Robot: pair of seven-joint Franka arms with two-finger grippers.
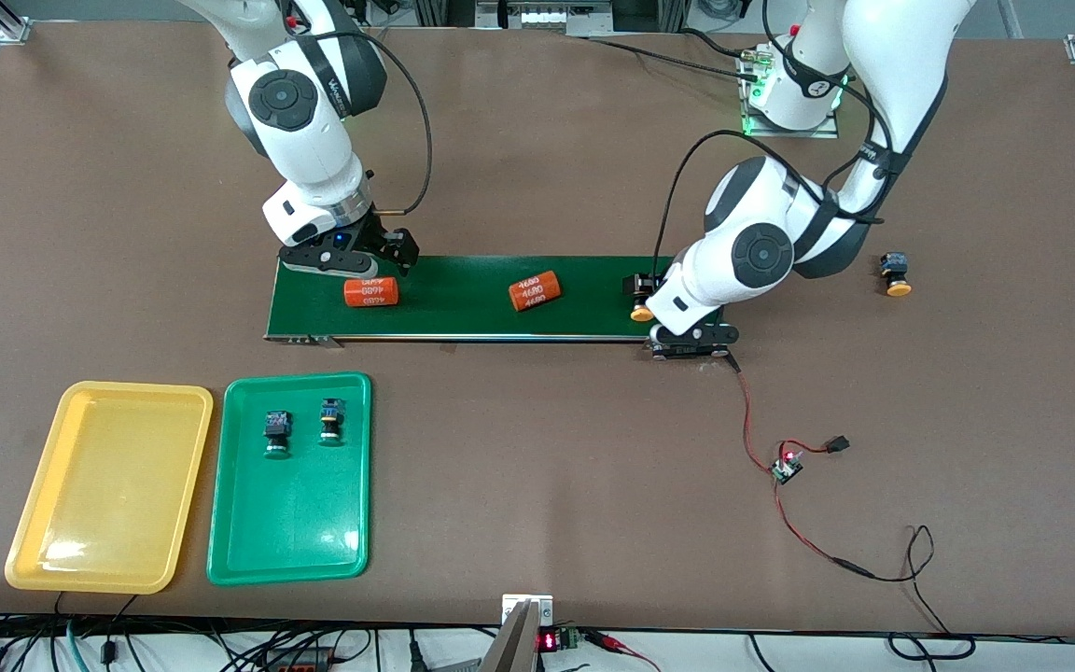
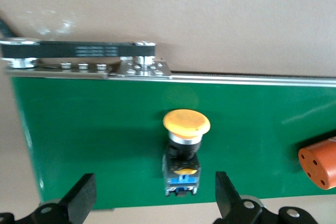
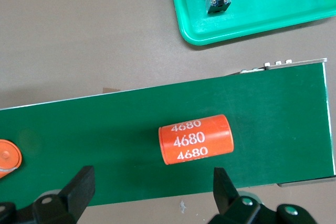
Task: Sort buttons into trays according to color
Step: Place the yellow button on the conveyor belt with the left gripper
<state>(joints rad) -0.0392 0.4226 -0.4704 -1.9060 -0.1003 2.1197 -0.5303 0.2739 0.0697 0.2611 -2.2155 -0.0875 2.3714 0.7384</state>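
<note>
I see yellow tray (image 1: 108, 485) bare, green tray (image 1: 290, 478) beside it carrying two green buttons (image 1: 277, 434). Left gripper (image 2: 152, 203) fingers spread over conveyor belt (image 1: 463, 299), orange-yellow button (image 2: 184, 148) lying between, untouched. Right gripper (image 3: 149, 195) spread, over 4680 cylinder (image 3: 195, 139). Second orange-yellow button (image 1: 896, 274) on table (image 1: 537, 467) toward left arm's end.

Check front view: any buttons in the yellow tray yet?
No. The yellow tray holds nothing; both green-capped buttons lie in the green tray.
</note>
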